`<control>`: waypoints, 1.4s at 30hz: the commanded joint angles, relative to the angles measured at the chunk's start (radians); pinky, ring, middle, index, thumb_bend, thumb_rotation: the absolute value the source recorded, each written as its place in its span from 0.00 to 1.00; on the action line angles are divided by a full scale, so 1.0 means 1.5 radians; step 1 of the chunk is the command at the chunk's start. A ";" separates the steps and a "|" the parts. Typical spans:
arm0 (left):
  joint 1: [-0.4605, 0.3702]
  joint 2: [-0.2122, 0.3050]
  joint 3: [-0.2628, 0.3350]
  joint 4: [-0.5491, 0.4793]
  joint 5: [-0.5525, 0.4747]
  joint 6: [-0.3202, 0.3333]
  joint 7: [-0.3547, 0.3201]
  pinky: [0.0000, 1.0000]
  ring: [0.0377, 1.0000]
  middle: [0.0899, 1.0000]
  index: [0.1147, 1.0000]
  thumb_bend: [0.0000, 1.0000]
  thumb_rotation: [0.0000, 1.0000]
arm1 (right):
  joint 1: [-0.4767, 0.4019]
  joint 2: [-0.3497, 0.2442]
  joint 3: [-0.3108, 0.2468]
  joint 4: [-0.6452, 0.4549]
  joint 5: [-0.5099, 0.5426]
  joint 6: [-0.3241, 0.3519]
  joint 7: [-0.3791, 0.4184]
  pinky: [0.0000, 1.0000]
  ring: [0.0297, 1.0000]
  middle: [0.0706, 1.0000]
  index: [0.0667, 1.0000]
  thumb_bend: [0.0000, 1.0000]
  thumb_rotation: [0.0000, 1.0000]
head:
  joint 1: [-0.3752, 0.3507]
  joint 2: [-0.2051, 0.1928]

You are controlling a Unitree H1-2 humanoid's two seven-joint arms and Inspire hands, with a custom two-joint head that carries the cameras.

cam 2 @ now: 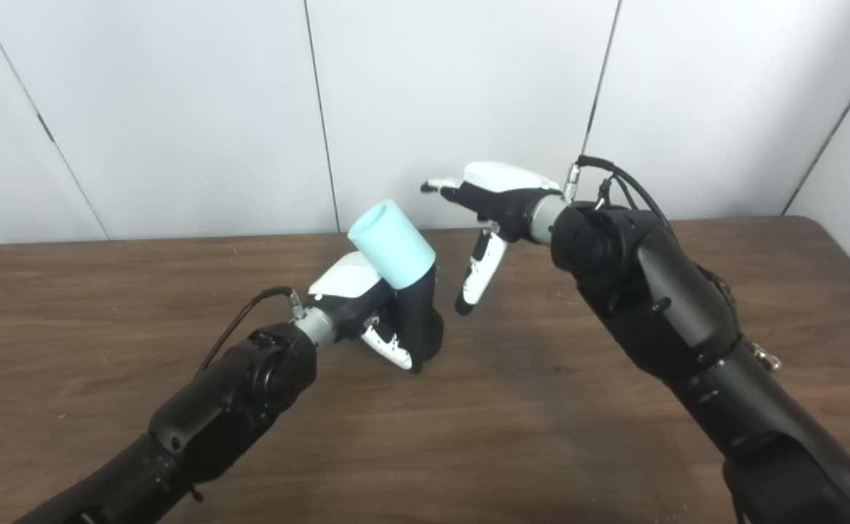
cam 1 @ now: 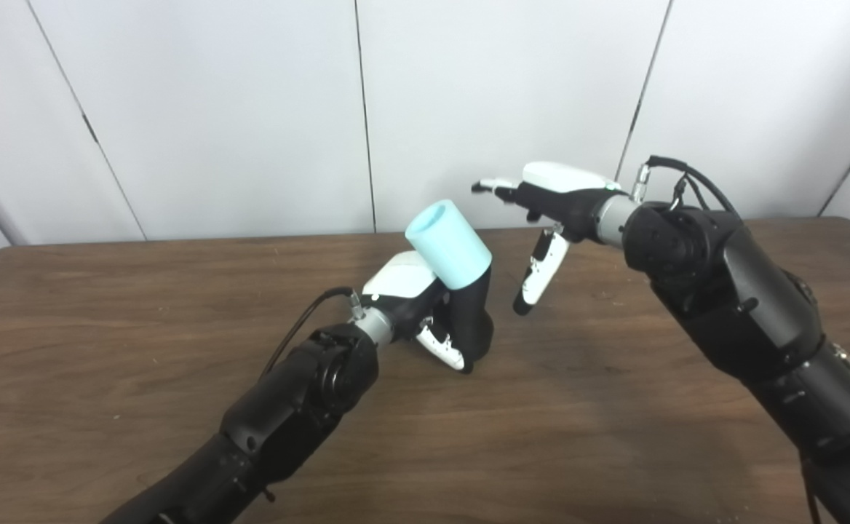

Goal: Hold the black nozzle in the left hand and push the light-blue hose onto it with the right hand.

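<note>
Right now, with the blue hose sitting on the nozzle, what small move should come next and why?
Probably bring the right robot hand in to grip the hose and push it further on. It is open and apart from the hose, which already sits on the nozzle that the left robot hand holds.

The light-blue hose [cam 1: 448, 244], a short, smooth, open-ended cylinder, is sitting on the upper end of the black nozzle [cam 1: 471, 320] and is tilting up and to the left, with its open mouth facing away from the table. The black nozzle is standing nearly upright beneath it, its lower end resting at the wooden surface near the centre.
</note>
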 commanded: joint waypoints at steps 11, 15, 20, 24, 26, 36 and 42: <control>0.064 0.020 -0.054 0.057 0.028 0.014 -0.116 0.50 0.46 0.43 0.42 0.53 0.00 | -0.038 0.003 -0.041 -0.048 -0.012 -0.036 -0.063 1.00 1.00 1.00 1.00 1.00 0.38 | 0.001 0.001; 0.061 0.018 -0.056 0.067 0.031 0.011 -0.113 0.54 0.50 0.46 0.41 0.52 0.00 | -0.044 0.002 -0.044 -0.067 0.009 -0.050 -0.050 1.00 1.00 1.00 1.00 1.00 0.40 | 0.001 0.001; 0.060 0.015 -0.056 0.069 0.030 0.011 -0.112 0.55 0.50 0.46 0.41 0.52 0.00 | -0.045 -0.002 -0.049 -0.081 0.051 -0.077 -0.035 1.00 1.00 1.00 1.00 1.00 0.71 | 0.002 0.000; 0.059 0.014 -0.055 0.072 0.031 0.009 -0.108 0.55 0.49 0.45 0.41 0.53 0.00 | -0.051 -0.004 -0.045 -0.091 0.075 -0.097 -0.022 1.00 1.00 1.00 1.00 1.00 0.82 | 0.003 -0.002; 0.060 0.014 -0.054 0.071 0.031 0.008 -0.106 0.55 0.49 0.45 0.41 0.53 0.00 | -0.053 -0.006 -0.043 -0.098 0.080 -0.108 -0.018 1.00 1.00 1.00 1.00 1.00 0.84 | 0.005 -0.002; 0.062 0.014 -0.051 0.070 0.030 0.008 -0.101 0.56 0.49 0.46 0.41 0.52 0.00 | -0.052 -0.001 -0.039 -0.101 0.109 -0.183 -0.012 1.00 1.00 1.00 1.00 1.00 0.81 | 0.010 -0.001; 0.064 0.013 -0.049 0.071 0.029 0.009 -0.098 0.55 0.48 0.45 0.41 0.53 0.00 | -0.056 0.006 -0.036 -0.098 0.120 -0.183 0.004 1.00 1.00 1.00 1.00 1.00 0.81 | 0.011 0.001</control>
